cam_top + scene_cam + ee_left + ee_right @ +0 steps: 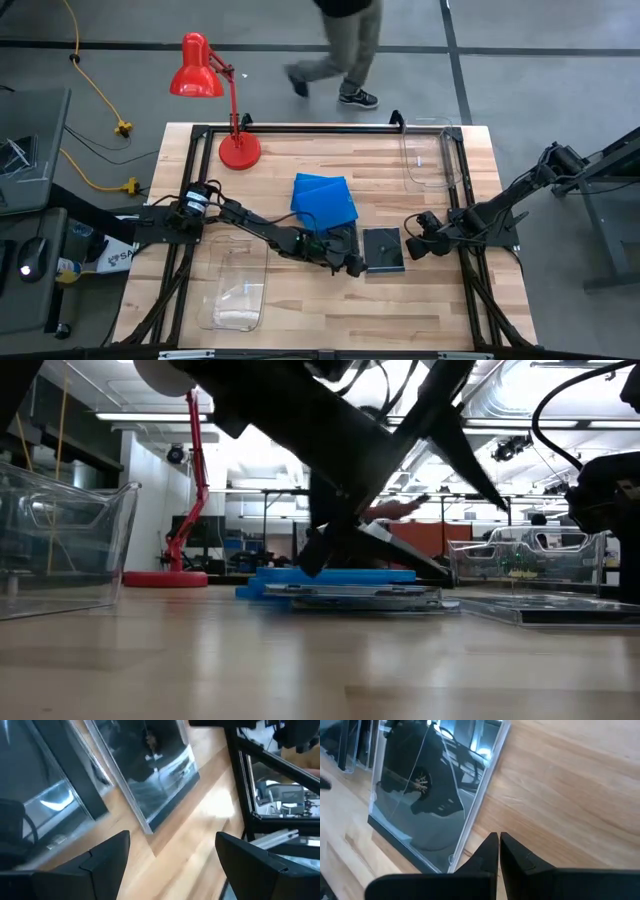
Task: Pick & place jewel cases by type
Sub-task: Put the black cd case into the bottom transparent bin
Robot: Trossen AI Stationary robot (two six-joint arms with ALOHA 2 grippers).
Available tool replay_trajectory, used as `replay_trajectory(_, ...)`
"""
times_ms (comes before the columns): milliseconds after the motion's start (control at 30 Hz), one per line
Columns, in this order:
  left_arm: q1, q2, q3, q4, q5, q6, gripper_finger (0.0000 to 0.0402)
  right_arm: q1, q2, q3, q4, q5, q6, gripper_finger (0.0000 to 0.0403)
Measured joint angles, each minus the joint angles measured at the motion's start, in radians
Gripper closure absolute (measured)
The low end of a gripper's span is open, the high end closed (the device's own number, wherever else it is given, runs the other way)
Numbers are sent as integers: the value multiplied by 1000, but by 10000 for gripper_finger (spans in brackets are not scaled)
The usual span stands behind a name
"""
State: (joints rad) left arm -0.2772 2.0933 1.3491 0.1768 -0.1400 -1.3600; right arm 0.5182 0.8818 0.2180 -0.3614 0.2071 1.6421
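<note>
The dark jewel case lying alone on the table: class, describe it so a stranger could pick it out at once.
Start at the red desk lamp at the table's far edge, then move to the pile of blue jewel cases near the middle. Beside that pile, toward the right gripper, one dark jewel case lies flat on the wood. It is black rather than blue, and it lies apart from the pile.

A workshop-like lab: exposed ceiling ducts (520, 400), workbenches, floor cables (95, 90).
</note>
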Motion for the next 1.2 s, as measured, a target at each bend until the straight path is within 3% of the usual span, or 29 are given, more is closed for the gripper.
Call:
replay_trajectory(433,-13,2,64,-107,-11,-104,110,0,0,0,0,40,0,402)
replay_trajectory(800,-11,100,84,18,-4,-216,110,0,4,0,1,60,0,402)
replay_trajectory(1200,1,197,210,-53,-7,-207,110,0,20,1,53,48,0,402)
